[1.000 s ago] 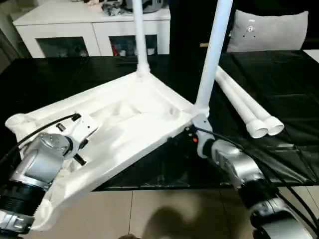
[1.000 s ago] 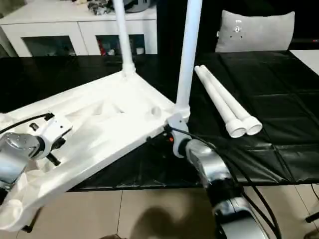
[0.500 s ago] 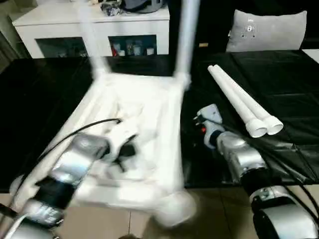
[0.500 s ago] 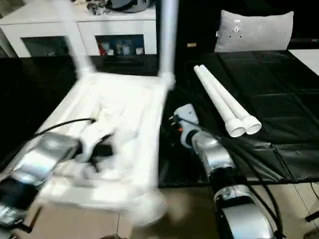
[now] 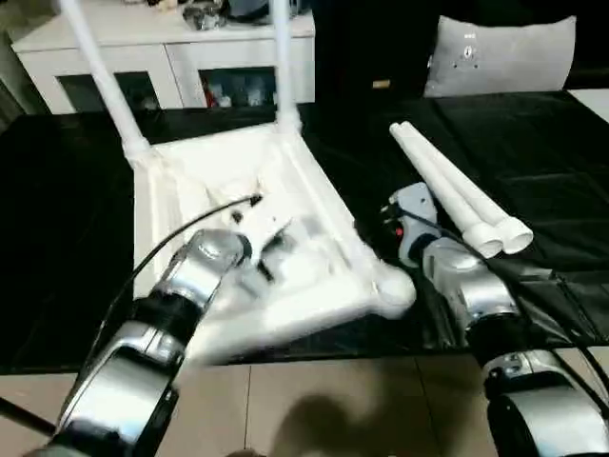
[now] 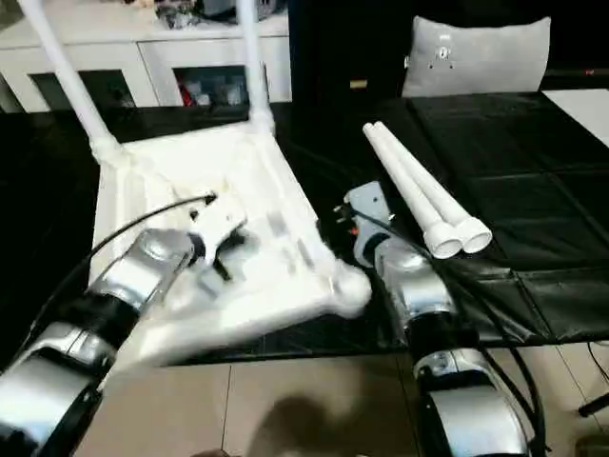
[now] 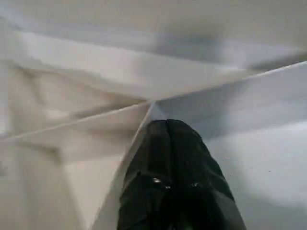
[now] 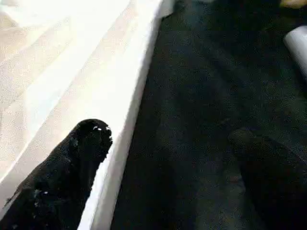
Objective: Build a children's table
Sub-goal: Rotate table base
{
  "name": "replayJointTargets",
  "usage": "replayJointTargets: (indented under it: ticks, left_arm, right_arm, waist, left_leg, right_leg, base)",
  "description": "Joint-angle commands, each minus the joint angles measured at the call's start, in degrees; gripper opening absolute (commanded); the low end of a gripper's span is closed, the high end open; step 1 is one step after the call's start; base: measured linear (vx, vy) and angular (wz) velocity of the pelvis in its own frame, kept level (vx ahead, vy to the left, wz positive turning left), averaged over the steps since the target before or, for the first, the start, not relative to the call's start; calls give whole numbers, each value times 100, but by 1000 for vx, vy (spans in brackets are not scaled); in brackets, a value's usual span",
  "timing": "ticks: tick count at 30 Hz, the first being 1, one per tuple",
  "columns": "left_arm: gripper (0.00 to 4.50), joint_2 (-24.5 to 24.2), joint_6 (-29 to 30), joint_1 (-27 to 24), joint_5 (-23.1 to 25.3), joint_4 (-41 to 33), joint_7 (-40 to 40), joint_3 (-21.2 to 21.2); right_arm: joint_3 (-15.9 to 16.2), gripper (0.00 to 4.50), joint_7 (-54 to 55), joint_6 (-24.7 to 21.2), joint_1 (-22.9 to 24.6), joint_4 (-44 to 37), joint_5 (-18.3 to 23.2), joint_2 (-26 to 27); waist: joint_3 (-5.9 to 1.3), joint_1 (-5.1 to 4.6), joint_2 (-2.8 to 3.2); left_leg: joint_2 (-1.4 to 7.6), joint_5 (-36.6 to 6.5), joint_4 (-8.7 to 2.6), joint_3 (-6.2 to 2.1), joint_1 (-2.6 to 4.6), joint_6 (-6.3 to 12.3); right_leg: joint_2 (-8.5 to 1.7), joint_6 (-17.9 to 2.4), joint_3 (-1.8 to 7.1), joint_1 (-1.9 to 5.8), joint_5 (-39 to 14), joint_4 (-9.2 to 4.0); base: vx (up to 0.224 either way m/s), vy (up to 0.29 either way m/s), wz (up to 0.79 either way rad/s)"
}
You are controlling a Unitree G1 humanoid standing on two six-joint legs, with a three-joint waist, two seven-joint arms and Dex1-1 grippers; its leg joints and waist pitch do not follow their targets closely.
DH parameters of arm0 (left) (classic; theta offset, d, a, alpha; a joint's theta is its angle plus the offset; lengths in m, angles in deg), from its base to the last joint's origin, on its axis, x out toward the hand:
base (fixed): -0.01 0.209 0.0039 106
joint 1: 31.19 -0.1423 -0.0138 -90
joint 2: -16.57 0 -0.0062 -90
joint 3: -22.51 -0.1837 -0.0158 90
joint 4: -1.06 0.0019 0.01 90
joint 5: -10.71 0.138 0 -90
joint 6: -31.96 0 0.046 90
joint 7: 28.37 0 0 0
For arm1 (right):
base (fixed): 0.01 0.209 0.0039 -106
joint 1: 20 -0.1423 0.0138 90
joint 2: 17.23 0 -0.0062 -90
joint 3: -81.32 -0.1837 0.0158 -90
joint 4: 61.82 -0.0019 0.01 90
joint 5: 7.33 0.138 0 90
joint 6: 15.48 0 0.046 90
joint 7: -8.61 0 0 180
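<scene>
Legs (image 5: 455, 188) loose on surface, long axis pointing away, just beside right fingers (image 8: 91, 139), spread; left fingers (image 7: 168, 167) pressed together on top (image 5: 190, 181).

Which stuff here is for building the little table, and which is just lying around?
For the table:
- white tabletop, upside down
- two legs standing in it
- two loose legs on the black surface

Just lying around:
- grey cushion
- white cabinet

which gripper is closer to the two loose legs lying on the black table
Right. The right gripper sits just beside the loose legs; the left gripper is over the tabletop's underside, farther away.
</scene>
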Motion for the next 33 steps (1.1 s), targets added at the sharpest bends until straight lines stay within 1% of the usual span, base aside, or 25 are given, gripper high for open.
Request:
replayJointTargets:
  ticks: [1,2,3,4,5,7,8,10,11,12,13,14,15,16,17,18,19,20,21,22,25,28,29,32,33]
  left_arm:
    - [9,2,-450,153,3,349,512,289]
    - [9,2,-450,153,3,349,512,289]
    - [9,86,-696,157,-148,422,519,424]
    - [9,161,-824,131,-304,384,445,565]
    - [9,199,-883,69,-423,251,300,652]
    - [9,217,-866,-45,-573,-11,31,733]
    - [35,229,-913,-73,-663,-61,-56,771]
    - [43,274,-871,-204,-898,-374,-51,938]
    - [43,306,-850,-269,-1028,-506,-53,1021]
    - [49,337,-729,-467,-1189,-935,-58,1100]
    - [60,384,-547,-701,-1362,-1425,-46,1190]
    - [74,415,-433,-831,-1451,-1695,-32,1246]
    - [82,450,-320,-961,-1527,-1959,-22,1310]
    - [84,489,-179,-1166,-1615,-2368,57,1386]
    - [86,516,2,-1446,-1665,-2914,193,1467]
    - [93,516,2,-1446,-1665,-2914,193,1467]
    - [105,533,166,-1640,-1638,-3290,384,1532]
    - [124,534,177,-1651,-1635,-3312,401,1537]
    - [124,593,353,-1883,-1682,-3767,686,1670]
    - [126,609,447,-1977,-1701,-3941,761,1696]
    - [128,655,752,-2248,-1681,-4382,922,1723]
    - [128,682,899,-2466,-1637,-4635,1029,1745]
    - [128,692,970,-2671,-1589,-4817,1105,1739]
    - [128,731,1097,-2885,-1565,-5095,1219,1721]
    - [128,753,1134,-2920,-1568,-5159,1263,1724]
  right_arm:
    - [-175,450,261,-56,71,-302,29,-118]
    - [-175,450,261,-56,71,-302,29,-118]
    - [-285,450,255,-108,123,-468,125,-154]
    - [-392,450,259,-158,170,-627,217,-176]
    - [-498,450,373,-170,204,-728,249,-198]
    - [-617,450,462,-179,254,-852,312,-207]
    - [-668,450,484,-242,297,-951,355,-201]
    - [-720,450,537,-582,434,-1243,392,-198]
    - [-732,450,558,-771,524,-1427,434,-184]
    - [-706,450,533,-928,690,-1725,459,-176]
    - [-652,450,482,-1007,895,-2062,472,-166]
    - [-624,450,462,-1051,1009,-2248,479,-157]
    - [-593,450,451,-1093,1123,-2438,486,-149]
    - [-578,450,486,-1173,1296,-2720,519,-108]
    - [-546,450,530,-1286,1529,-3112,581,-48]
    - [-546,450,530,-1286,1529,-3112,581,-48]
    - [-486,450,508,-1393,1710,-3448,642,-8]
    - [-481,450,504,-1402,1722,-3471,647,-6]
    - [-293,450,465,-1603,1886,-3819,582,-4]
    - [-226,450,457,-1663,1932,-3911,540,-6]
    - [-245,450,611,-1853,1987,-3997,510,100]
    - [-325,450,769,-1952,2030,-4033,526,217]
    - [-339,450,893,-2041,2122,-4144,492,257]
    - [-300,450,966,-2163,2345,-4443,505,262]
    - [-280,450,965,-2199,2406,-4519,502,249]
  waist:
    - [-434,15,-54]
    - [-447,23,-53]
    - [-445,40,-56]
    - [-452,46,-30]
    - [-451,81,-80]
    - [-462,104,-73]
    - [-455,112,-94]
    - [-432,111,-107]
    - [-429,106,-102]
    - [-419,100,-121]
    - [-407,104,-118]
    - [-408,108,-137]
    - [-395,104,-125]
    - [-393,98,-152]
    - [-376,90,-164]
    - [-380,91,-152]
    - [-361,73,-146]
    - [-358,69,-150]
    - [-340,60,-123]
    - [-336,55,-131]
    - [-315,45,-150]
    - [-316,52,-130]
    - [-320,54,-154]
    - [-332,80,-146]
    - [-329,87,-168]
  left_leg:
    - [263,-980,-359,-137,68,371]
    - [269,-893,-355,-131,81,391]
    - [262,-865,-344,-122,78,437]
    - [263,-853,-337,-119,82,450]
    - [282,-769,-336,-111,77,528]
    - [291,-691,-332,-112,76,556]
    - [298,-649,-332,-110,73,593]
    - [302,-669,-339,-100,68,614]
    - [301,-739,-344,-98,80,613]
    - [310,-768,-353,-96,76,587]
    - [336,-830,-366,-100,75,545]
    - [336,-852,-368,-101,73,547]
    - [340,-928,-377,-97,75,502]
    - [333,-951,-382,-93,73,497]
    - [329,-1015,-398,-98,63,445]
    - [340,-1023,-407,-107,66,421]
    - [336,-1085,-418,-108,63,395]
    - [332,-1124,-425,-109,62,373]
    - [320,-1236,-431,-111,75,336]
    - [334,-1267,-446,-123,62,287]
    - [301,-1465,-453,-114,91,208]
    - [300,-1469,-463,-128,82,144]
    - [312,-1441,-471,-134,83,116]
    - [323,-1356,-473,-133,85,102]
    - [317,-1310,-474,-129,75,103]
  right_leg:
    - [-376,-880,299,360,-1137,-414]
    - [-379,-925,302,354,-1011,-397]
    - [-388,-984,302,348,-965,-398]
    - [-398,-1021,305,354,-922,-385]
    - [-410,-1091,315,350,-807,-382]
    - [-424,-1149,317,354,-734,-355]
    - [-428,-1201,314,349,-739,-340]
    - [-425,-1196,321,351,-851,-349]
    - [-419,-1145,320,336,-991,-374]
    - [-418,-1125,323,348,-1067,-372]
    - [-428,-1088,328,342,-1189,-373]
    - [-437,-1073,326,342,-1249,-385]
    - [-431,-1010,329,327,-1435,-405]
    - [-427,-973,328,323,-1517,-424]
    - [-419,-861,327,311,-1750,-444]
    - [-415,-830,332,315,-1768,-436]
    - [-399,-764,335,293,-1849,-458]
    - [-392,-738,333,299,-1877,-456]
    - [-391,-662,332,273,-2047,-490]
    - [-386,-626,335,293,-2036,-487]
    - [-383,-478,335,248,-2434,-550]
    - [-375,-395,337,238,-2455,-556]
    - [-369,-381,345,235,-2300,-546]
    - [-369,-372,363,240,-2086,-516]
    - [-364,-388,364,246,-1966,-508]
  base:
    - [0,0,0]
    - [0,0,0]
    - [0,0,0]
    - [0,0,0]
    - [0,0,0]
    - [0,0,0]
    - [0,0,0]
    - [0,0,0]
    - [0,0,0]
    - [0,0,0]
    - [0,0,0]
    - [0,0,0]
    - [0,0,0]
    - [0,0,0]
    - [0,0,0]
    - [0,0,0]
    - [0,0,0]
    - [0,0,0]
    - [0,0,0]
    - [0,0,0]
    - [0,0,0]
    - [0,0,0]
    - [0,0,0]
    - [0,0,0]
    - [0,0,0]
